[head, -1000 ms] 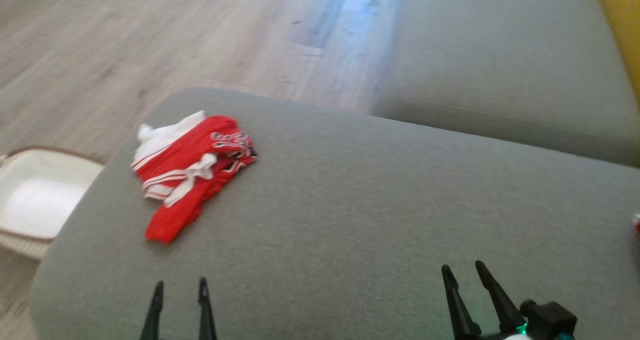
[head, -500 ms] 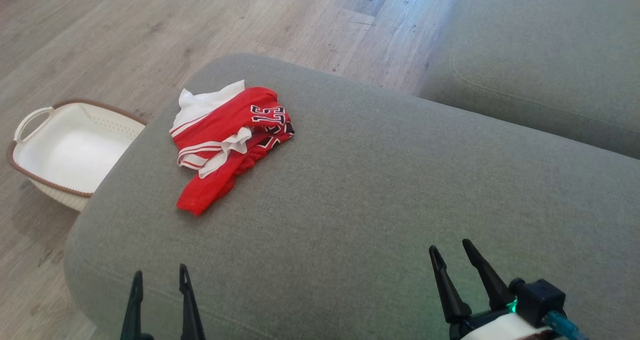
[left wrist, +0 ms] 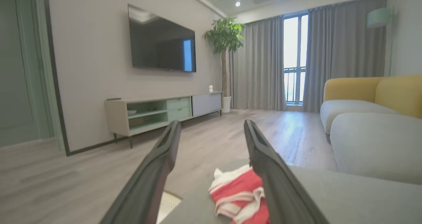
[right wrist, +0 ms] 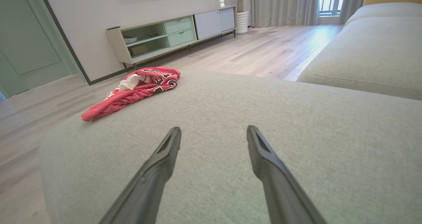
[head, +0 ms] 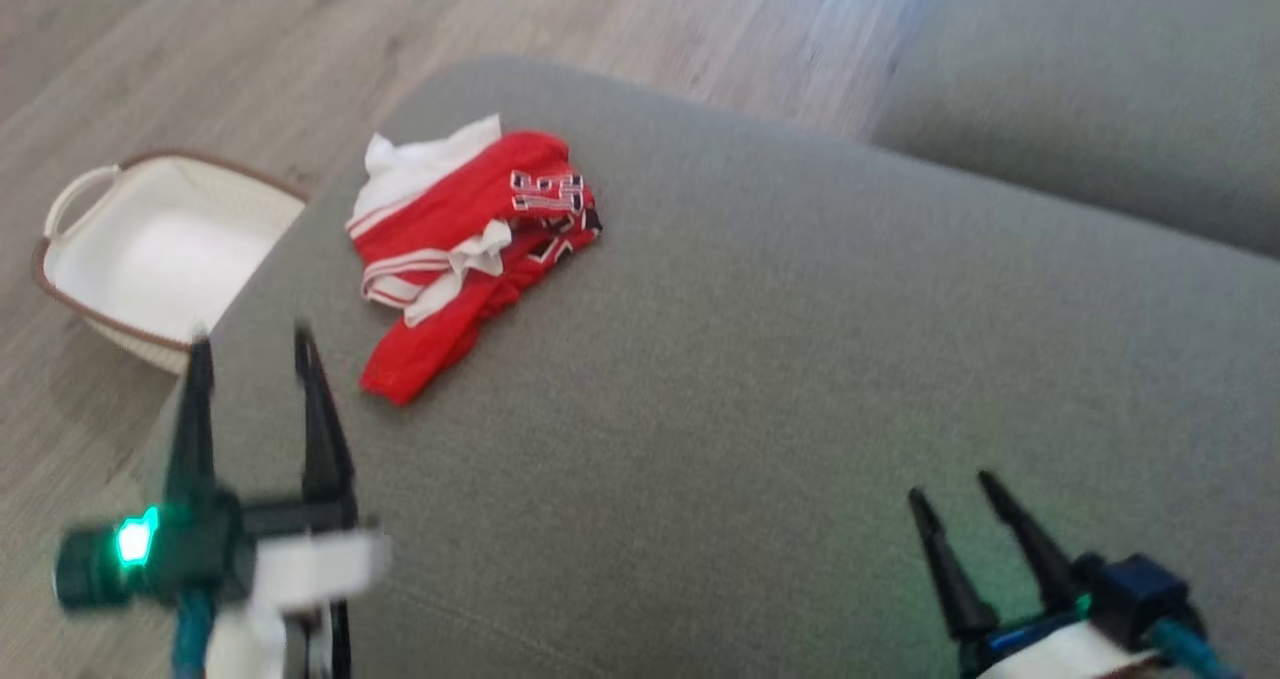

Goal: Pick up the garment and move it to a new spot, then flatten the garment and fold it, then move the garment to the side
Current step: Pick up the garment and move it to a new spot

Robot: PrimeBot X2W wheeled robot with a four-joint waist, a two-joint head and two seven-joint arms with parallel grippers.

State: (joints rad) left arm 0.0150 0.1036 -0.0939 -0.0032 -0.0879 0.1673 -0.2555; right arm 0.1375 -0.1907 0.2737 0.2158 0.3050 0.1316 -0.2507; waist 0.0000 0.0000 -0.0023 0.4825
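Note:
The garment [head: 470, 249] is a crumpled red and white jersey with dark numbers, lying near the far left corner of a grey cushion [head: 780, 359]. My left gripper [head: 252, 344] is raised over the cushion's left edge, open and empty, a short way short of the jersey. In the left wrist view the garment [left wrist: 239, 196] lies just ahead, partly behind the right finger. My right gripper [head: 952, 491] hovers open and empty over the cushion's near right part. From the right wrist the garment [right wrist: 138, 87] appears far off to the left.
A white basket [head: 150, 254] with a brown rim stands on the wooden floor left of the cushion. A second grey cushion [head: 1090, 89] lies at the far right. The left wrist view takes in a TV cabinet [left wrist: 161, 113] and a yellow sofa back [left wrist: 376, 92].
My left gripper has risen and moved forward toward the garment. The head camera has shifted, so the whole scene sits differently. The right gripper has moved a little; the garment lies as before.

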